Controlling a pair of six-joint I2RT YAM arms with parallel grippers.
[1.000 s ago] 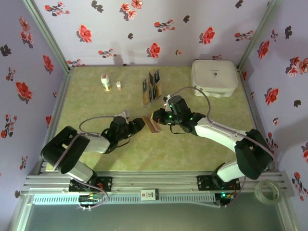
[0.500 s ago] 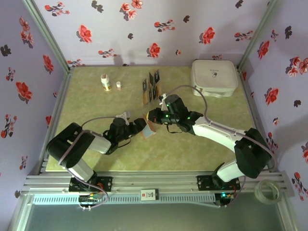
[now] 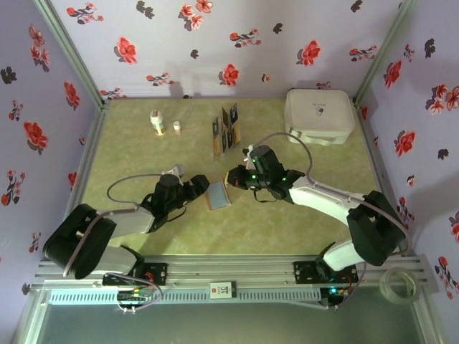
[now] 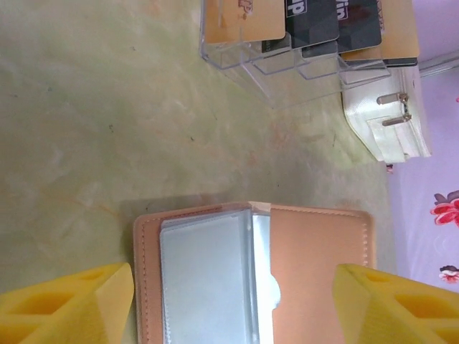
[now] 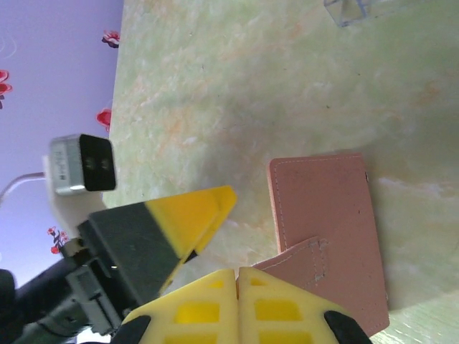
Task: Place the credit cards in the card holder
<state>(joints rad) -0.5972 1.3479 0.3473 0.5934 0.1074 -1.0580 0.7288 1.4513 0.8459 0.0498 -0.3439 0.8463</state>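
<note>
The left claw [image 4: 233, 269] is being shown with its yellow fingers [image 4: 64, 304] spread wide apart, and nothing is being gripped between them. The card holder [image 4: 301, 272] is being held open above the green table [image 4: 86, 129] by the other claw, directly under the gap of this claw, its reddish-brown stitched leather framing a grey-blue pocket panel. Whether either fingertip is touching the leather cannot be told. Beyond this claw's tips, farther out on the table, the credit cards [image 4: 312, 18] are being held upright in a clear rack [image 4: 287, 68], dark ones and gold ones side by side, well apart from the card holder. A white case [image 4: 387, 122] is being seen near that rack. The right claw [image 5: 237, 276] is being shown with its fingers pressed together, tip against tip, and the edge of the card holder's flap is being clamped between them. In this claw's own view the card holder is being held at the closed tips, off to one side, with a smaller stitched flap nearest them. From above, the card holder is being flanked by the two claws, which are facing each other across it. Two small bottles [image 3: 156, 122] are standing on the table well beyond the left claw.
</note>
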